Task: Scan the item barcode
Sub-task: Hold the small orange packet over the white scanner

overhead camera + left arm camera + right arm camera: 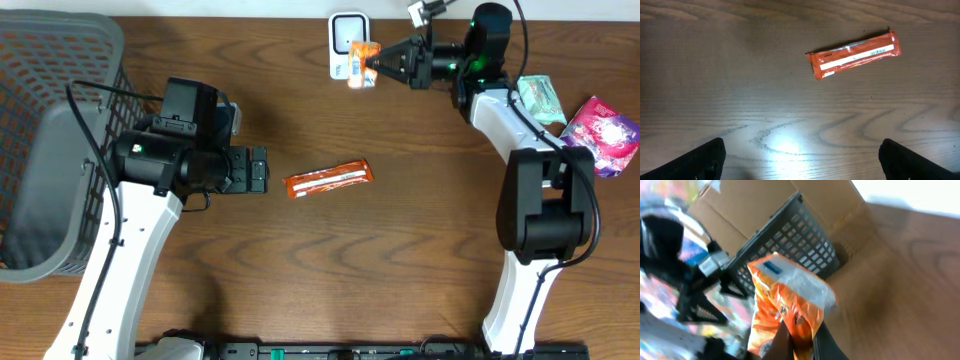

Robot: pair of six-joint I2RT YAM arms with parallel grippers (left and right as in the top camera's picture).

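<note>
The orange packet (362, 62) sits pinched in my right gripper (378, 66) at the far edge of the table (300, 290), my jaws closed narrow on its lower end. From overhead it hangs right in front of the white scanner (345, 35), overlapping the scanner's face; whether the two touch I cannot tell from that height. My right wrist camera gives what the overhead does not: the packet up close, crinkled, with a small blue patch and a pale panel near its top (no barcode readable there, the picture is blurred), and behind it the grey basket (40, 150) and a cardboard box (765, 200). The scanner itself does not show in that wrist view. Mid-table lies an orange bar (329, 179), flat and slightly tilted, its white stripe facing up. My left gripper (262, 171) points at it from just beside its left end, jaws spread wide and holding nothing; the left wrist view shows both fingertips (705, 160) low in the corners, with bare wood between them and the bar lying apart beyond them. Only the overhead shows a green packet (541, 95) and a pink packet (600, 133) together at the table's right edge, near my right arm.
</note>
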